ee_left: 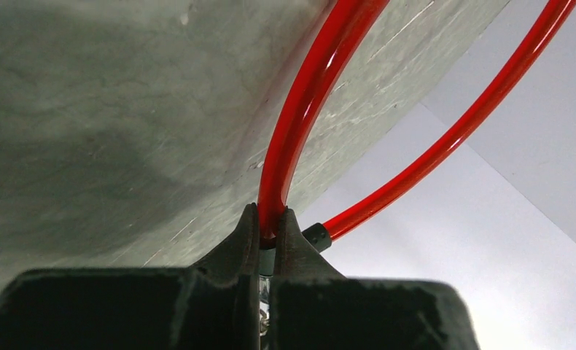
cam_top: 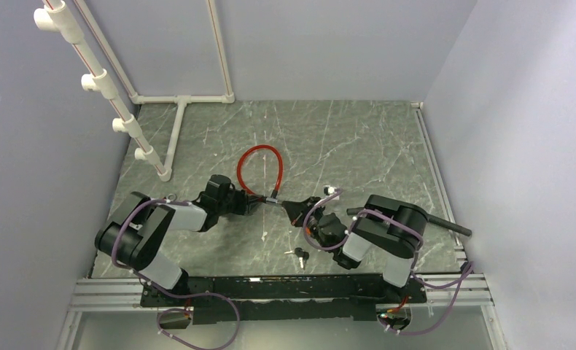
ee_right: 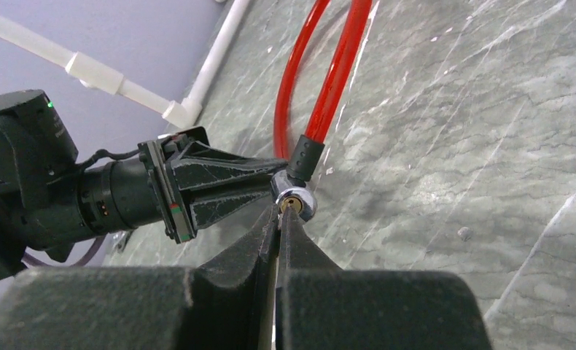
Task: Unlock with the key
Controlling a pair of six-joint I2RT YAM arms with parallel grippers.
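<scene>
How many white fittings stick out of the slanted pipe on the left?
4 along the slanted pipe: top fitting, second fitting, third fitting, lowest fitting. More may be cut off above.

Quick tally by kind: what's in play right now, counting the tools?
Red cable lock: 1
Loose key bunch: 1 (keys in it too small to count)
Tools: 2, left tool shut on the lock's cable, right tool shut at the lock's metal end
Total: 4

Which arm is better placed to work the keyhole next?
Right. The right gripper, shut, has its tips at the keyhole; the left gripper is clamped on the red cable, likely steadying it.
</scene>
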